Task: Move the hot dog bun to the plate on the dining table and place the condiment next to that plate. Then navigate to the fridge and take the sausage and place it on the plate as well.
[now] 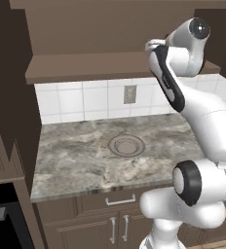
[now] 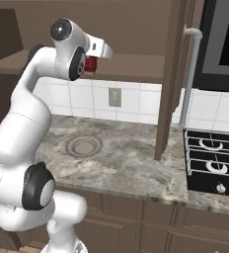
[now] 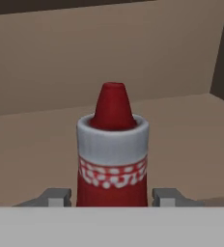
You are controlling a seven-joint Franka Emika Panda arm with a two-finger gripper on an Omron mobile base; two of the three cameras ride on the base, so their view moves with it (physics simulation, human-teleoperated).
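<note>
**Condiment still on the cabinet shelf, not yet in hand**

Condiment (image 3: 112, 154): red squeeze bottle, pointed cap, white collar, dotted band; upright between the two fingertips (image 3: 53, 197), which stand wide open, with a gap on each side of it. Judged not yet gripped. From the right base camera a red patch (image 2: 90, 64) shows at the gripper (image 2: 97, 55), raised near the brown shelf (image 1: 85, 65).

Entries, largest first:

- Arm (image 1: 202, 121): folded up, hand well above the counter.
- Counter (image 1: 76, 165): marble top, tiled wall behind; gas hob (image 2: 212, 163) at its right end. This is the wall counter, not the dining table.
- Disc (image 1: 126, 145): round grey item lying flat on the counter, below the hand; I cannot tell whether it is the plate.
- Bun: not made out.

Handling note, as judgement: keep the bottle upright and the grip unchanged during travel; bring the hand away from the shelf and the cabinet post (image 2: 168, 79) before the base drives; set the bottle down beside the plate, not on it.
</note>
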